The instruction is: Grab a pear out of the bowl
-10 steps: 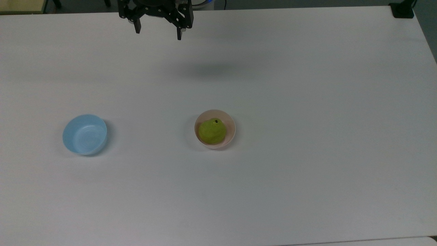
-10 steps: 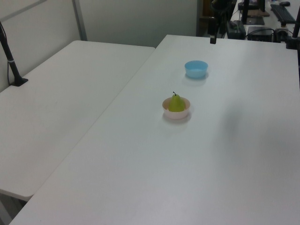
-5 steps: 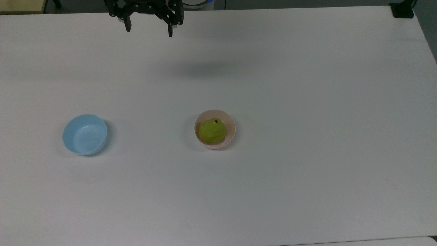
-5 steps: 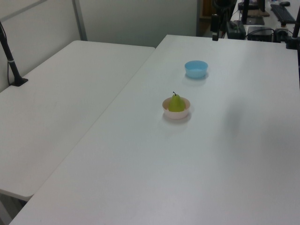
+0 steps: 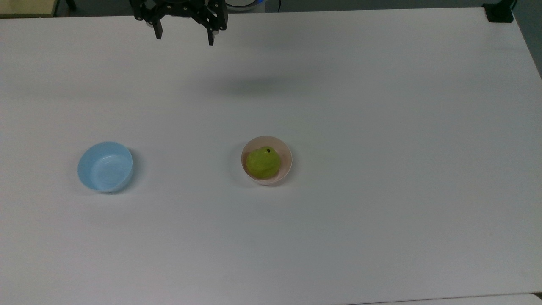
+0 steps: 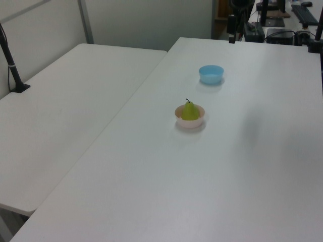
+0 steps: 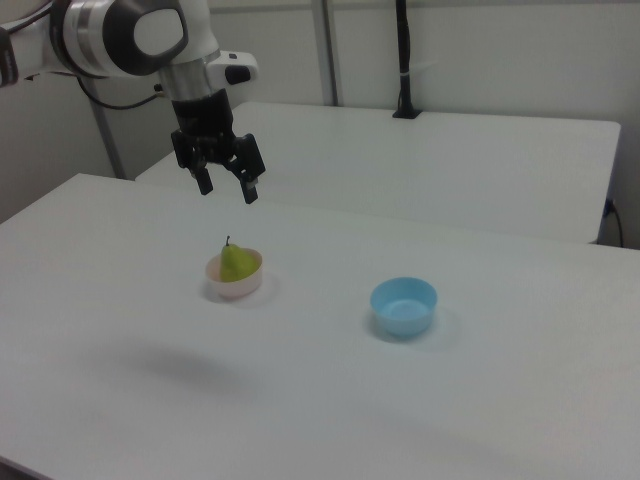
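Note:
A yellow-green pear [image 5: 263, 162] [image 6: 190, 111] [image 7: 235, 262] stands upright with its dark stem on top inside a pale pink bowl [image 5: 285, 169] [image 6: 193, 122] [image 7: 236, 289] near the middle of the white table. My gripper [image 5: 184, 37] [image 7: 228, 187] hangs open and empty high above the table, at the top view's upper left, well apart from the pear. In the right view it floats above and slightly behind the bowl, fingers pointing down. In the left view one dark finger [image 6: 231, 24] appears at the table's far end.
An empty light blue bowl [image 5: 105, 167] [image 6: 211, 74] [image 7: 404, 306] sits on the white table [image 5: 381, 127], to the left of the pink bowl in the top view. A second white table [image 6: 65, 101] adjoins in the left view, carrying a black clamp post [image 6: 12, 65].
The gripper drew back toward the top view's upper left between 0.9 s and 0.5 s ago, staying open, and has held still since. Pear and bowls have not moved.

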Action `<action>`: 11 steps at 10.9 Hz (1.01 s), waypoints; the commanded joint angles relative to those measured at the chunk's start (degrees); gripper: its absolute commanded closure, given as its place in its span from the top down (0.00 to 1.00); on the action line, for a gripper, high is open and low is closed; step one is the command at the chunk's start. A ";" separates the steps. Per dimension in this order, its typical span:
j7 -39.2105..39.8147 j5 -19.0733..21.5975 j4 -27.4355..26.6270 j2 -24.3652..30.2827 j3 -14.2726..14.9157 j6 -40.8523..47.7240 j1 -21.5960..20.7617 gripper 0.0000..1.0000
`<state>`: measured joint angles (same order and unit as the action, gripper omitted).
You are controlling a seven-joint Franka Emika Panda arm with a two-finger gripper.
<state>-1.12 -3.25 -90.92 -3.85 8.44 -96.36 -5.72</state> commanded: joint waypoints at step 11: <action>-1.07 2.12 -0.66 -18.18 -0.53 -23.58 -9.12 1.00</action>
<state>-1.16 -0.95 -91.78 -17.08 7.34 -114.04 -12.36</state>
